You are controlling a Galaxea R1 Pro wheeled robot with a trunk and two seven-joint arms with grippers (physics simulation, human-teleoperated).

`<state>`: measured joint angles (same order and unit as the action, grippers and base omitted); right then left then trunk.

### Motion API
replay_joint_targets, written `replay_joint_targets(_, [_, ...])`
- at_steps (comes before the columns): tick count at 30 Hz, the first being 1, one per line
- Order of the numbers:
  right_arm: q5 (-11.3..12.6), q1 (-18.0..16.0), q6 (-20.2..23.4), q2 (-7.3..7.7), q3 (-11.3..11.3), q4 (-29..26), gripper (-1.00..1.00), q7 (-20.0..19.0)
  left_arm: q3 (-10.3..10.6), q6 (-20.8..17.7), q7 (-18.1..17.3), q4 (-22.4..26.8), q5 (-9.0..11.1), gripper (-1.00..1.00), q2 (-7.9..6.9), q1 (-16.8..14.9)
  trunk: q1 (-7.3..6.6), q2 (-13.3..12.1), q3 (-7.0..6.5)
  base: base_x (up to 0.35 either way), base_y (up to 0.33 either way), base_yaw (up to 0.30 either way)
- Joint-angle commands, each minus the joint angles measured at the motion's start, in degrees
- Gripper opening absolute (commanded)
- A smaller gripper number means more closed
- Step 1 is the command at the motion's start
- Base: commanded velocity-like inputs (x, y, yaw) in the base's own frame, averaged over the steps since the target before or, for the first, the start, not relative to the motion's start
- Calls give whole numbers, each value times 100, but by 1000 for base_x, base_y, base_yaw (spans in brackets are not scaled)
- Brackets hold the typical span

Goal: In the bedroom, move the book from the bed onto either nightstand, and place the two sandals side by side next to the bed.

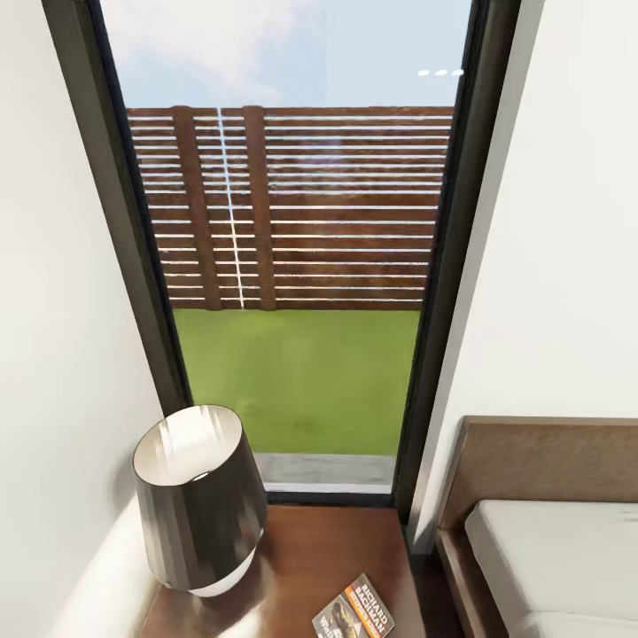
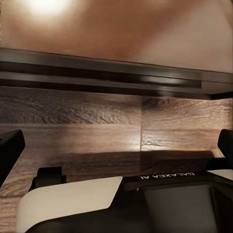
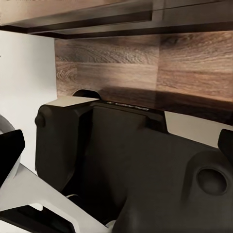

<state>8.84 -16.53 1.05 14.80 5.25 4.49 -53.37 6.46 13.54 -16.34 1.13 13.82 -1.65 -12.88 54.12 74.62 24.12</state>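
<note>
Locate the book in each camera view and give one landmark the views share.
Head view: the book lies at the bottom edge, on the nightstand, right of the lamp.
Left wrist view: not in it.
Right wrist view: not in it.
Shared landmark: the wood-plank floor appears in both wrist views.

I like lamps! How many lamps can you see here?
1. The lamp stands on the nightstand, left of the book, by the window. Others could be outside the picture.
</note>
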Motion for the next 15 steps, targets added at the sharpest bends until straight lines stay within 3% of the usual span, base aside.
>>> replay_joint_targets(1, [57,-8,11,-1,50,12,100,-25,48,17,-21,-7,60,100,-1,-4,0,4,6,0,0,0])
replay_joint_targets(15, [41,-8,1,-3,48,14,100,-25,41,15,-12,0,66,100,6,-4,0,4,6,0,0,0])
